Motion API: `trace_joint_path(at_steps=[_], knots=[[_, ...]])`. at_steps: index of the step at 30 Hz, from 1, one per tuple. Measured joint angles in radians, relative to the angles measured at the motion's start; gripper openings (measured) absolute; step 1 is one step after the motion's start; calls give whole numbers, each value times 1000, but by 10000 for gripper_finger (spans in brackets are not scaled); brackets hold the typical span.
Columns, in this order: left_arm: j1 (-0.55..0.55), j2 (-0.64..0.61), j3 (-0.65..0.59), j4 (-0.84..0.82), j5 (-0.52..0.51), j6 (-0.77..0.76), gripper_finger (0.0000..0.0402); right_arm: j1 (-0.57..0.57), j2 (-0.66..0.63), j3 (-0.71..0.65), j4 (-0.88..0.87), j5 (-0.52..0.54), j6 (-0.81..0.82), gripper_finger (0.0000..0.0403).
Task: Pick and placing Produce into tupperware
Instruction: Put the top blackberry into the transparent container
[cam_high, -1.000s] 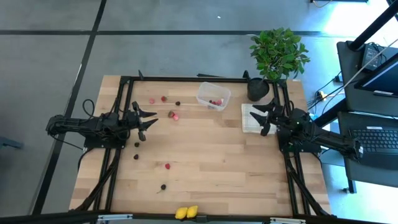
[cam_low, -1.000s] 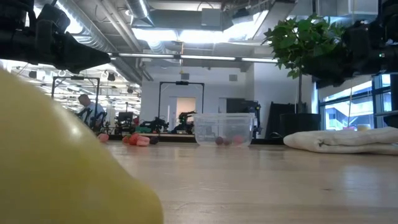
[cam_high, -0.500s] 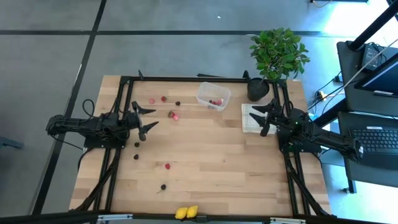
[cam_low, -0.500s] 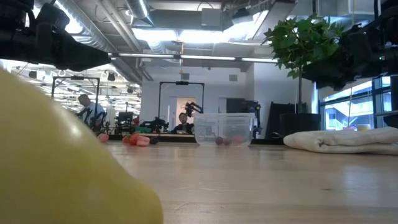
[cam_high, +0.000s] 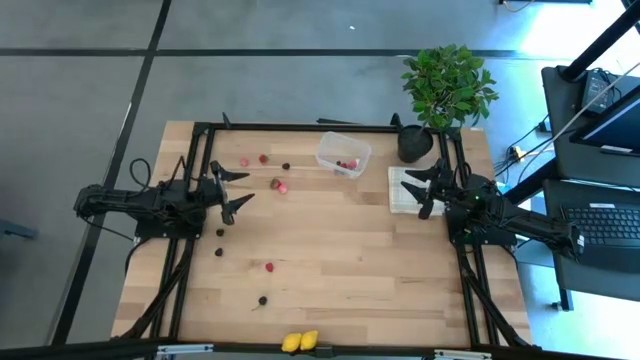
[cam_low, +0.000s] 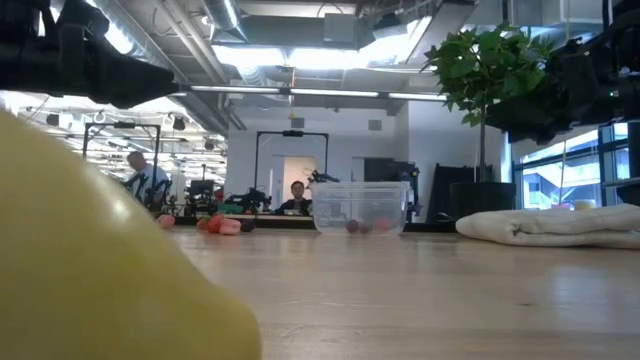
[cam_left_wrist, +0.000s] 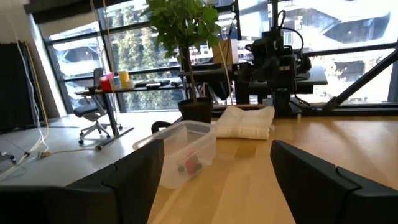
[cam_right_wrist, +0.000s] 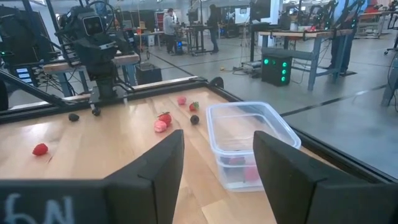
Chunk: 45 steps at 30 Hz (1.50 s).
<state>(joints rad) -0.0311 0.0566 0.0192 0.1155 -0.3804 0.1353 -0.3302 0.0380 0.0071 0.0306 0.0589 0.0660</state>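
Note:
The produce lies scattered on the wooden table: red berries (cam_high: 264, 158), dark round ones (cam_high: 220, 232) and two yellow lemons (cam_high: 300, 341) at the near edge. One lemon (cam_low: 90, 270) fills the low view's left foreground. The clear tupperware (cam_high: 343, 153) stands at the far middle with a few pieces inside. My left gripper (cam_high: 246, 188) hovers open at the table's left, level, pointing toward the tupperware (cam_left_wrist: 183, 152). My right gripper (cam_high: 414, 190) hovers open at the right, above the beige cloth (cam_high: 403, 190), with the tupperware (cam_right_wrist: 252, 140) ahead of it.
A potted plant (cam_high: 447, 85) in a black pot (cam_high: 415, 143) stands at the far right corner, beside the cloth. A black frame (cam_high: 300, 127) runs along the table's far edge. Bare wood lies between the two arms. People and benches show in the room behind.
My left gripper has opened wider while staying in place above the table's left side. My right gripper has kept still, and nothing on the table has moved.

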Motion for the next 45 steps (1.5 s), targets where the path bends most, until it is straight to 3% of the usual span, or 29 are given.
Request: trace_joint_path(at_steps=[7, 14, 22, 28, 31, 37, 45], knots=[[0, 155, 119, -35, -3, -3, 287, 0, 0, 0, 3, 0, -25, 195], [36, 518, 391, -220, -21, -31, 287, 0, 0, 0, 3, 0, -23, 195], [214, 884, 718, -514, -38, -150, 286, 0, 0, 0, 2, 0, -22, 195], [362, 1115, 901, -609, 179, -96, 286, 0, 0, 0, 2, 0, -22, 195], [407, 1209, 949, -642, 237, -3, 286, 0, 0, 0, 1, 0, -8, 195], [475, 1341, 958, -655, 241, 107, 286, 1, 0, 0, -1, 0, 30, 195], [533, 1445, 958, -598, 354, 156, 286, 0, 0, 0, -1, 0, 15, 195]])
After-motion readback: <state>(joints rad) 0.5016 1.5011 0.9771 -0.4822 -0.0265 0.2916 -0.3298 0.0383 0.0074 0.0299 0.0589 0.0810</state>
